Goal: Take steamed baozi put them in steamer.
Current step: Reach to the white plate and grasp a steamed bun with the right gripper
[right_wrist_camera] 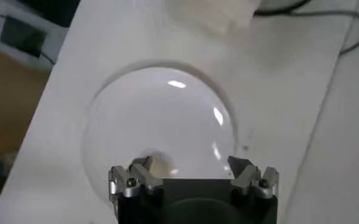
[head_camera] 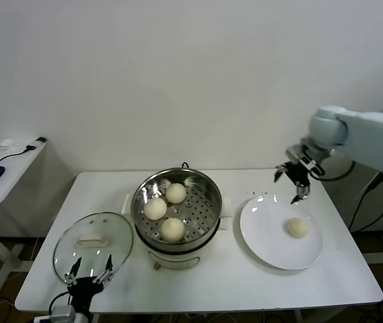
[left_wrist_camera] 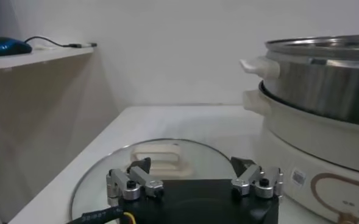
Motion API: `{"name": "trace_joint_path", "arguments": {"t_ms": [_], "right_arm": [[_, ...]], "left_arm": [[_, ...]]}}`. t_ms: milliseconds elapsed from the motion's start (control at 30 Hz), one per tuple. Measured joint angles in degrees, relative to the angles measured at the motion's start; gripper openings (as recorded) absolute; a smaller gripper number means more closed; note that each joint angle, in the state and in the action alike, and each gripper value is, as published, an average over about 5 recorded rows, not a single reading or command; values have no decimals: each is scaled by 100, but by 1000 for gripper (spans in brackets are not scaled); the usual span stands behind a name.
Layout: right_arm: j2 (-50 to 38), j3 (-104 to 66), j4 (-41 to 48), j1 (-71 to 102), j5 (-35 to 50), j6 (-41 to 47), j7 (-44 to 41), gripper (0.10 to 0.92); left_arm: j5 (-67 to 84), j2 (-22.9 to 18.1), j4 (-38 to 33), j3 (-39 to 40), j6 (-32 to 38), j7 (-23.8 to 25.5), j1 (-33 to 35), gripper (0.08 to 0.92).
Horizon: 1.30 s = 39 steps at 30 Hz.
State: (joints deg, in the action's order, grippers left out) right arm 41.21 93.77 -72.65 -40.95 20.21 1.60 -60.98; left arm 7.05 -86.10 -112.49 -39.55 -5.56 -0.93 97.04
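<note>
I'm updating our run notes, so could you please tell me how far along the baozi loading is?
Done: three baozi sit in the steamer. In hand: nothing; the right gripper hangs open above the plate, and the left gripper waits open by the glass lid. Left: one baozi on the plate.

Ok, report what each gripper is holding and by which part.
Nothing is held. The right gripper hangs open above the white plate, apart from the last baozi. The left gripper is open and empty by the glass lid.
</note>
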Motion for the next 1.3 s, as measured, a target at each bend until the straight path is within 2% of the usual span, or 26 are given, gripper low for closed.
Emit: {"name": "trace_joint_path", "arguments": {"t_ms": [367, 1000, 1200, 1300], "right_arm": [[-288, -1086, 767, 1628, -514, 435, 136, 823], [227, -2021, 1715, 2819, -881, 670, 391, 817], [238, -2052, 1726, 2852, -911, 700, 369, 701], [213, -2001, 1673, 2782, -892, 717, 341, 669]], "left_arm": [[16, -62, 57, -21, 3, -69, 24, 823], [12, -46, 92, -20, 33, -77, 57, 823], [10, -46, 54, -2, 26, -80, 76, 823], [2, -46, 38, 1, 16, -80, 82, 823]]}}
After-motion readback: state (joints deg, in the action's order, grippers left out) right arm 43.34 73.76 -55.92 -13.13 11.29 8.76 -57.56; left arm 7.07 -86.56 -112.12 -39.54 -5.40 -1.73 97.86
